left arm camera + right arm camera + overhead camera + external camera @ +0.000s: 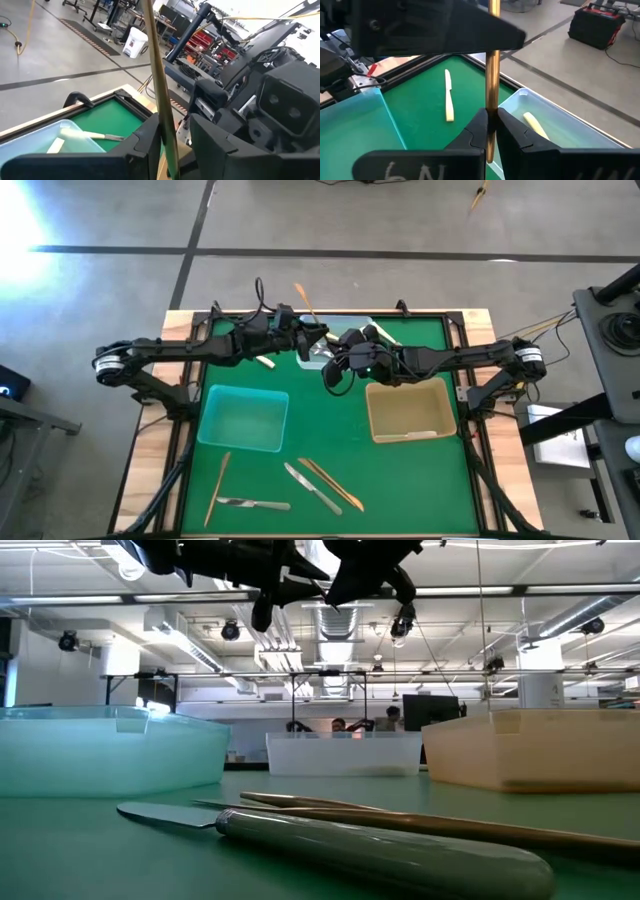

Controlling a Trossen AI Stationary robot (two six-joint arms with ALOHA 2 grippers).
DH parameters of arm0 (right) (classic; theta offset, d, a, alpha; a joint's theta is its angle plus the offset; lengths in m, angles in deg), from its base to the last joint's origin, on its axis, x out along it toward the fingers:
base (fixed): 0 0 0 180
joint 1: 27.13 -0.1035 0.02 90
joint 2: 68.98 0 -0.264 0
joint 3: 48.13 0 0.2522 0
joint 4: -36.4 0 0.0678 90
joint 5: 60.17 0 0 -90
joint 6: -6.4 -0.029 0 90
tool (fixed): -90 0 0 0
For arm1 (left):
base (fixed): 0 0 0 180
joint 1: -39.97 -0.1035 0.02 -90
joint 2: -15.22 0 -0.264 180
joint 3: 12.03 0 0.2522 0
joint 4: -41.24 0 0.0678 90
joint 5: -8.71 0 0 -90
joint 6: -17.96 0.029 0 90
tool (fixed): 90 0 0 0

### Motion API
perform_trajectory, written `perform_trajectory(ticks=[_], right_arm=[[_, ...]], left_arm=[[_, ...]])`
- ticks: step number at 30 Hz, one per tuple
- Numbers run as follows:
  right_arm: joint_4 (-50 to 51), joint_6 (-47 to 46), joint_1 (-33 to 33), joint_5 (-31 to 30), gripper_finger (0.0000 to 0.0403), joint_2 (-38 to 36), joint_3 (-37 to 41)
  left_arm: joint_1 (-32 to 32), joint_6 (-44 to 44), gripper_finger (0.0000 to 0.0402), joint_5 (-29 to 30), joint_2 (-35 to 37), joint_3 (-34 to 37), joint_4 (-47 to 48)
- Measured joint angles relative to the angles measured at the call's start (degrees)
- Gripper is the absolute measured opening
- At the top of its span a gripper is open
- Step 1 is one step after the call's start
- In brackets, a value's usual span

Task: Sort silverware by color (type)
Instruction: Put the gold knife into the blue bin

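Observation:
A coppery gold utensil [493, 75] is held in the air over the table's far middle. It sticks out past the grippers toward the far edge [304, 300]. My right gripper [492, 125] [342, 362] is shut on it. My left gripper [172, 125] [316, 338] is open, one finger on each side of the same utensil. The utensil runs close along one finger, with a gap to the other. A cream knife [265, 361] lies flat on the mat. Gold utensils [332, 483] [218, 485] and silver knives [312, 488] [250, 503] lie near the near edge. My right gripper pinches the gold utensil's shaft [493, 107] between its two fingers, close to one end. That short end [490, 155] pokes out past the fingers. The fingers lie across the shaft. The utensil is lifted clear of the table, and its long part runs on through my left gripper's fingers.
A teal tray [243, 417] sits left of centre and a tan tray [408, 410] right of centre. A clear tray [580, 125] at the far middle, below the grippers, holds cream utensils [535, 125]. The mat's raised dark frame [470, 340] rims the table.

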Motion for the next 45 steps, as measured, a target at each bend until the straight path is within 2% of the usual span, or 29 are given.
perform_trajectory(ticks=[4, 8, 18, 20, 23, 28, 33, 37, 42, 45], right_arm=[[0.08, 0.0, -0.26, -0.03, 0.0013, -0.02, 0.0], [-0.11, -0.09, -0.35, 0.32, 0.0013, -0.18, 0.0], [-0.1, 0.48, -0.32, 0.56, 0.0013, -0.2, 0.0], [-0.01, 0.46, -0.19, 2.33, 0.0017, -0.2, 0.02], [0.04, 0.23, 0.23, 5.62, 0.0044, -0.22, 0.02], [0.57, 0.28, 0.15, 7.2, 0.0121, -0.64, 0.07], [6.62, -0.23, 0.17, 14.66, 0.0174, -4.66, 0.07], [15.71, -4.25, 0.16, 18.84, 0.0185, -9.02, 0.07], [27.37, -8.99, 0.0, 19.43, 0.0178, -12.42, 0.07], [31.39, -10.28, 0.03, 19.39, 0.0169, -12.7, 0.07]], left_arm=[[0.0, 0.46, 0.0072, -0.09, 0.12, -0.45, 0.34], [-0.01, 1.36, 0.0014, -1.82, 1.74, -0.45, 1.86], [0.0, 1.77, 0.001, -2.7, 2.36, -0.45, 3.45], [0.0, 1.75, 0.001, -2.85, 2.3, -0.45, 3.77], [-0.15, 2.01, 0.001, -2.94, 2.3, -0.45, 3.9], [-0.76, 3.56, 0.001, -2.95, 2.98, -0.45, 6.78], [-2.9, 7.01, 0.001, -2.91, 7.64, -0.45, 21.72], [-2.19, 7.1, 0.001, -3.69, 13.7, -0.45, 42.98], [7.55, 0.45, 0.001, -4.93, 18.06, -0.09, 70.87], [14.29, -4.61, 0.001, -2.1, 18.71, -0.01, 80.87]])
